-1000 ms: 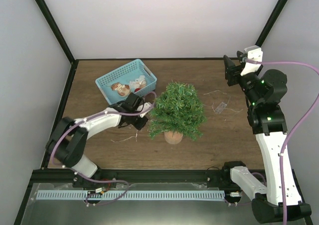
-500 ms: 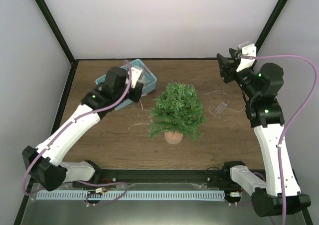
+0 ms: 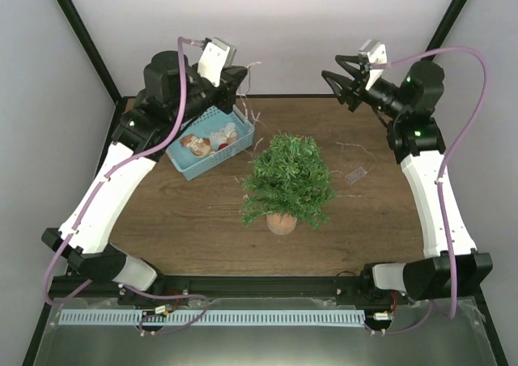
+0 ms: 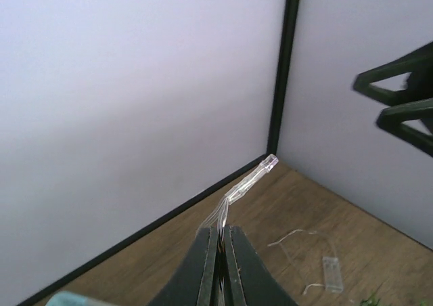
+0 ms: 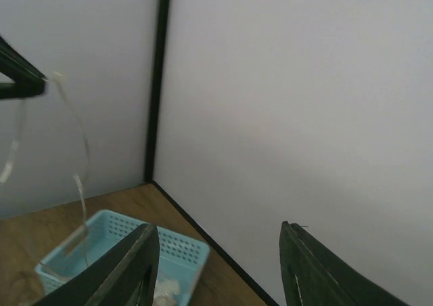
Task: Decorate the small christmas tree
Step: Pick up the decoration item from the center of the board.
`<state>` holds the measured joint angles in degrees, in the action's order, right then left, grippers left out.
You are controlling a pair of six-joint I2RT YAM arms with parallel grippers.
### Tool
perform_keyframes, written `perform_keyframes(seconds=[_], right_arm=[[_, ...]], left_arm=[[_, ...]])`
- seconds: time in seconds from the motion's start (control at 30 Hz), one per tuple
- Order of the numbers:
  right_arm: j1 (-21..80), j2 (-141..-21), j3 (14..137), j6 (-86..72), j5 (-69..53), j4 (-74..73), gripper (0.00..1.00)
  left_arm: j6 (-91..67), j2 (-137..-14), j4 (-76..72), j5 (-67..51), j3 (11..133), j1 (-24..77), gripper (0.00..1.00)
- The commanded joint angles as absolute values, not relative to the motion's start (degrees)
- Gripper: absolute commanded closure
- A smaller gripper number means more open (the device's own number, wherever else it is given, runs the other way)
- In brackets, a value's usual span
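The small christmas tree (image 3: 288, 178), a bushy green fir in a brown pot (image 3: 282, 223), stands bare at mid-table. My left gripper (image 3: 242, 75) is raised high above the far left. It is shut on a thin clear wire light string (image 4: 247, 182) whose loose end sticks out past the fingertips. The rest of the string (image 3: 249, 111) dangles toward the basket and also shows in the right wrist view (image 5: 81, 158). My right gripper (image 3: 333, 81) hovers high at the far right, facing the left one. It stands open and empty (image 5: 218, 244).
A light-blue basket (image 3: 241, 130) with small ornaments sits at the back left, below the left gripper (image 5: 107, 229). A clear little box (image 3: 356, 174) with loose wire lies on the table right of the tree (image 4: 331, 273). White walls with black corner posts close the back.
The left arm has risen from table level beside the tree to high over the basket, lifting the wire string. The right arm swung leftward and toward the back; its jaws stayed open.
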<state>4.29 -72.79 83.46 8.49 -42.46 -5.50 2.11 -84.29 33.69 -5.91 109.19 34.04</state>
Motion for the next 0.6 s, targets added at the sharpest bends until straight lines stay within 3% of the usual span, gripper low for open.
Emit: perform_keyframes(seconds=[0.0, 0.13, 0.33, 0.57], right_arm=[[6.18, -75.32, 89.44, 6.83, -56.01, -0.54, 0.49], [12.19, -78.09, 92.42, 16.65, -52.96, -7.17, 0.43], [14.26, -82.21, 95.12, 17.94, -56.8, -10.19, 0.44], [17.49, -85.21, 94.33, 21.85, -51.91, -13.8, 0.42]], left_arm=[[2.81, -85.58, 27.22, -14.01, 110.82, 34.04, 0.96], [0.88, -86.32, 21.4, -16.22, 111.17, 34.08, 0.96], [1.07, -88.51, 14.31, -20.62, 111.87, 34.01, 0.96], [-1.29, -90.7, 11.27, -23.62, 113.7, 34.1, 0.96]])
